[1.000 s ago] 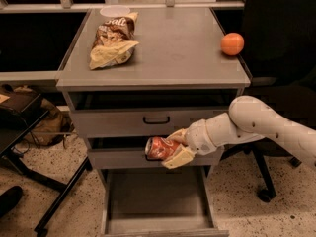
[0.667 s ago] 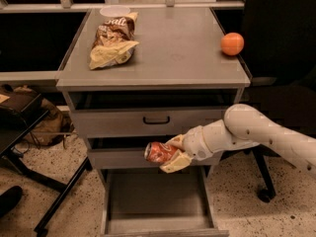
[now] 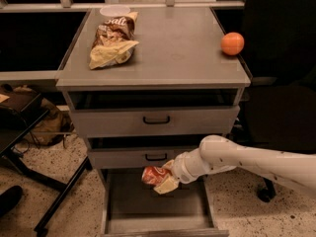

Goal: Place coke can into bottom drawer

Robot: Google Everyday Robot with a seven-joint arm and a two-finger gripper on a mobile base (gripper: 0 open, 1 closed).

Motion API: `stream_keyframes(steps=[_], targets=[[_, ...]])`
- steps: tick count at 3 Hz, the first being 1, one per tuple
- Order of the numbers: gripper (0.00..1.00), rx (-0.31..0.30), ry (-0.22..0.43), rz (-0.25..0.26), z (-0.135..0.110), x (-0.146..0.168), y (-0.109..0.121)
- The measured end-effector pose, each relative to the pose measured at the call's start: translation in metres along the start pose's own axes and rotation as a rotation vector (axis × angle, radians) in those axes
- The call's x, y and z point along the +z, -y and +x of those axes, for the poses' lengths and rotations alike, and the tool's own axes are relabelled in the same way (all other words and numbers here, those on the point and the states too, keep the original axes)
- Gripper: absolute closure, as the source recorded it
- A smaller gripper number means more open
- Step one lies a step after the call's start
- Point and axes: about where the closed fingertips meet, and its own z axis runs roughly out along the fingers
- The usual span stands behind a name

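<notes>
The coke can [image 3: 151, 174], red-orange with white lettering, lies on its side in my gripper [image 3: 159, 178]. The gripper is shut on the can and holds it just above the back part of the bottom drawer [image 3: 153, 206]. That drawer is pulled out and shows a plain grey floor. My white arm [image 3: 247, 159] reaches in from the right, in front of the cabinet. The can sits just below the middle drawer's black handle [image 3: 156, 157].
On the cabinet top lie a brown-and-yellow chip bag [image 3: 113, 39], a white cup lid [image 3: 114, 10] and an orange fruit [image 3: 232, 43]. The top drawer handle [image 3: 156, 119] is above. A dark chair stands at right, black stand legs [image 3: 44, 181] at left.
My gripper has carried the can down and slightly left, from the middle drawer's front to just above the open bottom drawer.
</notes>
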Motion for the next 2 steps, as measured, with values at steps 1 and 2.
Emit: stream_keyframes(steps=[1, 2], targets=[[1.0, 0.055, -0.009, 0.076, 0.0209, 0.0307, 0.0153], [1.0, 0.055, -0.009, 0.076, 0.021, 0.0308, 0.0153]])
